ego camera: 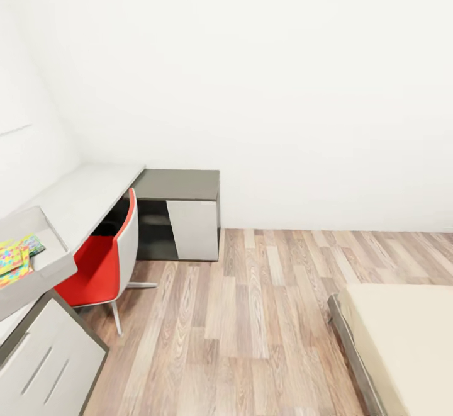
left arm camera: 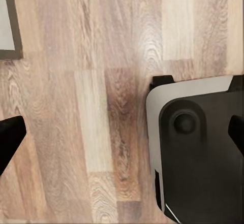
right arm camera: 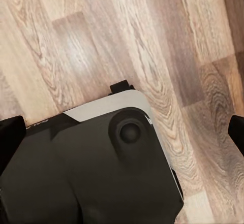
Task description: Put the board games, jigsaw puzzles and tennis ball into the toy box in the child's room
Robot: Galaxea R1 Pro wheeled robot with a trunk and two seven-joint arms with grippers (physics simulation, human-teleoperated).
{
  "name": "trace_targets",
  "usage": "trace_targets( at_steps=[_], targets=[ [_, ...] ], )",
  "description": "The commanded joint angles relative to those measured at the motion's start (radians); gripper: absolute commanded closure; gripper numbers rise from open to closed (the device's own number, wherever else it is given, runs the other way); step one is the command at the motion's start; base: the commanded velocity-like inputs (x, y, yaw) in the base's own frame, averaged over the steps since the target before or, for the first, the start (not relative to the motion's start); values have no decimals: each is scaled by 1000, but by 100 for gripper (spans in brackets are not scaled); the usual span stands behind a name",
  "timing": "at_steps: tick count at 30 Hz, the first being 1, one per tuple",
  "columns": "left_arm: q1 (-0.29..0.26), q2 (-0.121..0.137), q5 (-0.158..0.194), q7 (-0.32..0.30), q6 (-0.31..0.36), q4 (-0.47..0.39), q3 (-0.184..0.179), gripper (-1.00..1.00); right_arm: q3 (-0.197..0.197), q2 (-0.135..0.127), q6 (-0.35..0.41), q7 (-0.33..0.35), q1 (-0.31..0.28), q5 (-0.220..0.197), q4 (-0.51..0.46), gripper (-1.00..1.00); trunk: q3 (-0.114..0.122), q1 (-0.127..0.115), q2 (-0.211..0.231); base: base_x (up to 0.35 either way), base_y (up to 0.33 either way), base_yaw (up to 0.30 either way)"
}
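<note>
1. Toys already lie in the toy box (ego camera: 55, 253): a bright jigsaw puzzle (ego camera: 14, 262) of yellow, pink, blue and green pieces sits inside it, with a greenish flat edge (ego camera: 34, 243) beside it (too small to tell whether that is the second puzzle or a game box).
2. Both grippers hang low over the floor, well apart from the box. In the wrist views the left gripper (left arm camera: 122, 132) and the right gripper (right arm camera: 122, 132) each show dark fingertips at opposite edges of the picture with nothing between them, so both stand spread wide and carry nothing.
3. Judged from this, the step in hand is travel: the robot faces the gap between table (ego camera: 82, 192) and bed (ego camera: 402, 340), and no board game is to be seen on the visible corner of the mattress.
4. The next move likely calls for turning toward the bed until the games come into sight, then raising an arm from its hanging pose to reach over the mattress.
5. Beneath each gripper lies the robot's own dark base (left arm camera: 203, 153), so an arm must lift clear of it first.
6. Around: a red chair (ego camera: 104, 265) stands tucked at the table, a lower dark grey desk (ego camera: 179, 186) beyond it, a white drawer cabinet (ego camera: 47, 359) under the box end.
7. In the way: the bed frame (ego camera: 352, 353) juts onto the plank floor (ego camera: 251, 328), a thing the base could clip when closing in.
</note>
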Motion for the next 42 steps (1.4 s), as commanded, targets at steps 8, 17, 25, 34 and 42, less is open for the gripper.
trace_targets(
  at_steps=[8,17,25,34,42],
  targets=[
    [-2,-1,9,-142,10,0,25,-100,9,5,-38,-6,0,-8,13,-100,-2,1,-2,76,42,-39],
    [-2,-10,5,-123,6,-1,26,-100,8,6,-74,-6,0,-8,51,-100,-2,1,-2,5,2,-2],
    [-2,-11,-1,-102,8,0,25,-100,6,8,-77,-8,-1,-12,51,-100,-2,1,-2,0,0,0],
    [-2,-24,1,-100,8,-1,21,-100,3,-4,-74,-10,5,-13,65,-100,-2,1,-2,0,0,0],
    [-1,-60,-1,-101,7,-3,19,-100,4,-3,-75,-10,57,-13,78,-100,-2,1,-2,0,0,0]
  ],
)
